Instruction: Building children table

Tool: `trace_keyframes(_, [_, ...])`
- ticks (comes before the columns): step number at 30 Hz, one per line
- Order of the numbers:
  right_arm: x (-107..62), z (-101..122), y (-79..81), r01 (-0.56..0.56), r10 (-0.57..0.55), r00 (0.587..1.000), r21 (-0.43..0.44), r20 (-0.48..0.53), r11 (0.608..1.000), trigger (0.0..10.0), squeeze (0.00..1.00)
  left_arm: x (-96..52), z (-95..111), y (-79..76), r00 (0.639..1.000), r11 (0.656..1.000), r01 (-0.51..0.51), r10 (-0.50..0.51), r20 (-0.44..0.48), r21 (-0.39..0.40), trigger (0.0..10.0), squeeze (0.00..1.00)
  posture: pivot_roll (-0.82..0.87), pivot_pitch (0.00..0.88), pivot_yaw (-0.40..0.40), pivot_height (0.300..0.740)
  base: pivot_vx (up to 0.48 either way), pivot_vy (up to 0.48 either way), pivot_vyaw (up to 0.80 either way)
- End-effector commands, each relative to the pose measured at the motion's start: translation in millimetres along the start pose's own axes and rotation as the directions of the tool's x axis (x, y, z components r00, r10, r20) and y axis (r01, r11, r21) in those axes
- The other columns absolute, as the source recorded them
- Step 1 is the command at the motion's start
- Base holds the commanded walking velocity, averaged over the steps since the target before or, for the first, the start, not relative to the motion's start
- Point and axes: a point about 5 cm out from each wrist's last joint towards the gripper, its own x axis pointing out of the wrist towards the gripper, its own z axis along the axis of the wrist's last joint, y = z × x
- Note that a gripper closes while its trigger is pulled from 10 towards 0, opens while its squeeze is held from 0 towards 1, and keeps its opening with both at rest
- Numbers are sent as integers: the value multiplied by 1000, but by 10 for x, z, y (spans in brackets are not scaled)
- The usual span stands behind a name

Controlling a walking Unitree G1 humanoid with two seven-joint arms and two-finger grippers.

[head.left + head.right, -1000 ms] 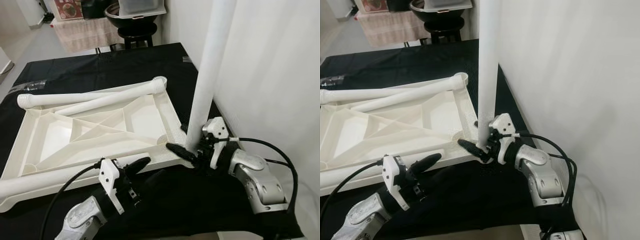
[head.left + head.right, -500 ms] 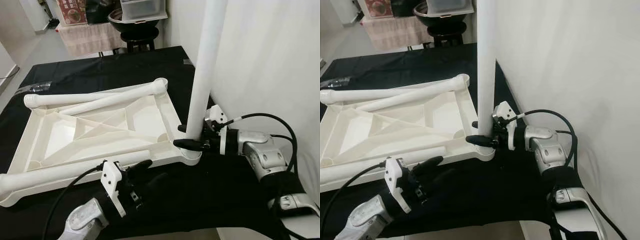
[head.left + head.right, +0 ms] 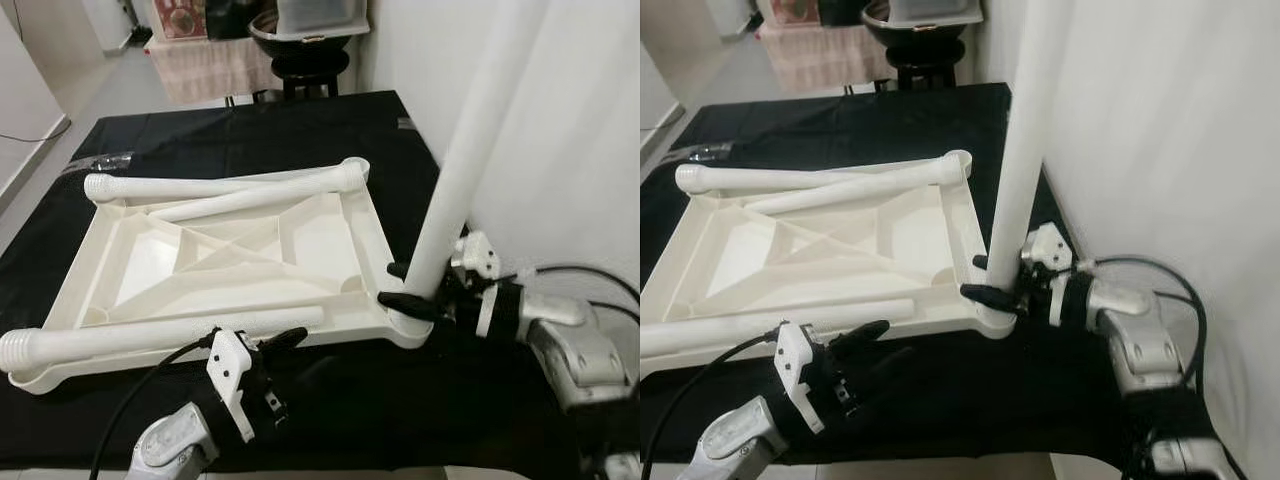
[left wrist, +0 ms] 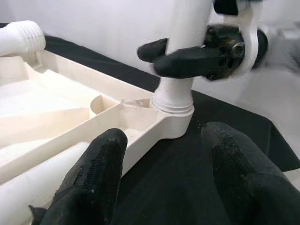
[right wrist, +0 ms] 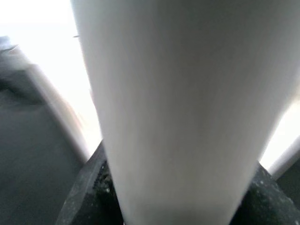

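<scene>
The white plastic tabletop [image 3: 235,265] lies upside down on a black cloth [image 3: 250,125], ribbed underside facing up. Three loose legs lie across it: one long leg [image 3: 150,330] along the near edge, its threaded end past the left corner, and two legs [image 3: 225,185] along the far edge, resting on the rim.

The left gripper [image 3: 285,340] sits low at the near edge of the tabletop, just beside the near leg. Its two black fingers [image 4: 93,178] are spread wide apart and hold nothing; the left wrist view shows the cloth between them and the corner socket ahead.

At the near right corner, a fourth leg [image 3: 465,165] stands nearly upright, leaning slightly right, its lower end seated in the corner socket [image 4: 174,110]. The right gripper [image 3: 405,285] is closed around this leg just above the socket, one finger on each side, pinching it. The right wrist view shows the leg close up.

A white wall [image 3: 570,130] stands just beside the upright leg. Beyond the cloth stands a black stool [image 3: 305,65] carrying a bowl.
</scene>
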Motion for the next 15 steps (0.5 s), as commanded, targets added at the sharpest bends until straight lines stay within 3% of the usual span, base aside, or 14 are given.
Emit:
trace_keyframes(1, [36, -290, 172, 198, -185, 974, 90, -128, 976, 0, 0, -28, -2, 5, 1000, 1000, 6, -6, -13, 6, 10000, 0, -103, 162, 44, 740, 0, 0, 0])
trace_keyframes(2, [107, -340, 460, 222, -229, 957, -54, -179, 973, 0, 0, -31, 0, 16, 1000, 1000, 7, -7, -16, 6, 10000, 0, -94, 162, 53, 740, 0, 0, 0])
trace_keyframes(3, [134, -308, 460, 297, -293, 945, 5, -148, 955, 0, 0, -38, -8, 30, 1000, 1000, 8, -8, -22, 8, 10000, 0, -106, 151, 66, 740, 0, 0, 0])
trace_keyframes(4, [134, -308, 460, 297, -293, 945, 5, -148, 955, 0, 0, -38, -8, 30, 1000, 1000, 8, -8, -22, 8, 10000, 0, -106, 151, 66, 740, 0, 0, 0])
trace_keyframes(5, [137, -334, 365, 326, -317, 937, 44, -150, 944, 0, 0, -33, -12, 31, 1000, 1000, 10, -10, -23, 5, 10000, 0, -110, 132, 62, 740, 0, 0, 0])
trace_keyframes(9, [151, -388, 234, 308, -297, 941, 47, -160, 950, 0, 0, -10, -22, 23, 999, 1000, 27, -27, -29, 1, 10000, 0, -79, 137, 45, 740, 0, 0, 0])
trace_keyframes(10, [207, -375, 210, 309, -299, 942, 43, -149, 950, 5333, 0, -14, -27, 24, 999, 1000, 24, -24, -34, 5, 10000, 0, -85, 123, 55, 740, 0, 0, 0])
trace_keyframes(11, [257, -332, 197, 310, -301, 945, 56, -131, 949, 10000, 0, -18, -33, 24, 999, 1000, 18, -18, -38, 12, 10000, 0, -74, 120, 50, 740, 0, 0, 0])
trace_keyframes(15, [341, -254, 170, 291, -284, 954, 74, -98, 954, 10000, 0, -19, -42, 21, 999, 1000, 9, -8, -49, 25, 10000, 0, -68, 117, 49, 740, 0, 0, 0])
